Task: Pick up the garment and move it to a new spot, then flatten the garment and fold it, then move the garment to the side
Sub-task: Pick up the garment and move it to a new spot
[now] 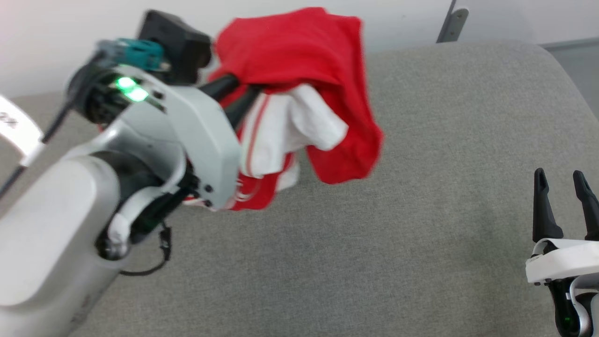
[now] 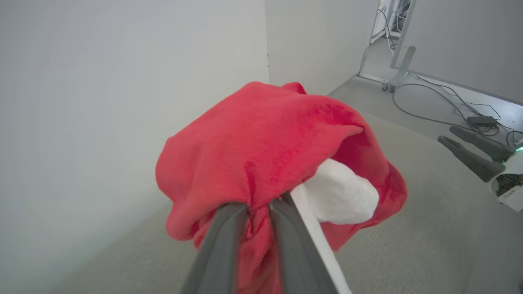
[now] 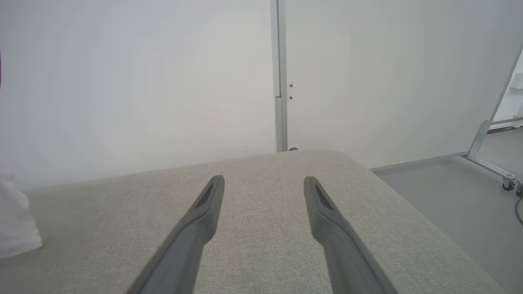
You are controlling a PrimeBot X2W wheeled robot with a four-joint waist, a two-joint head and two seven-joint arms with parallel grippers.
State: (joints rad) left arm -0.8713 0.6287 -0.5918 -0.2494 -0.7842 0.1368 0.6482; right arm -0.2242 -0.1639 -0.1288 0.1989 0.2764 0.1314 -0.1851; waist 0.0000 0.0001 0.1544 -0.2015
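Nearest the lens, in the left wrist view: the two dark fingers (image 2: 220,245) of the left pincer (image 2: 258,206), clenched on a fold of the garment (image 2: 261,139), red cloth pinched in the narrow gap between them. Draped over and beyond the fingertips: the rest of the garment, bunched into a loose red hood and lifted off the surface below. Tucked under that hood, just right of the fingertips: a white sleeve (image 2: 339,196), and a white band of cloth alongside the right finger, running back toward the wrist. Below and beyond the left pincer: the table (image 2: 408,253), covered in grey fabric. Left of the pincer: a plain pale wall (image 2: 122,81). Far beyond it, to the upper right: grey floor (image 2: 367,98), a wheeled metal frame (image 2: 392,83) and loose cables (image 2: 429,106).

In the head view: pale left forearm (image 1: 47,234) in the foreground, green light (image 1: 131,89) lit behind the pincer, fingertips buried in the red cloth. Hanging just below the fingers: striped red-and-white trim (image 1: 255,135).

Well to the right of the left pincer, apart from the garment: the right pincer (image 1: 559,178), released, fingers spread wide, holding nothing, poised over bare table. Beneath and ahead of its fingertips in the right wrist view: grey fabric alone, then the pale wall.
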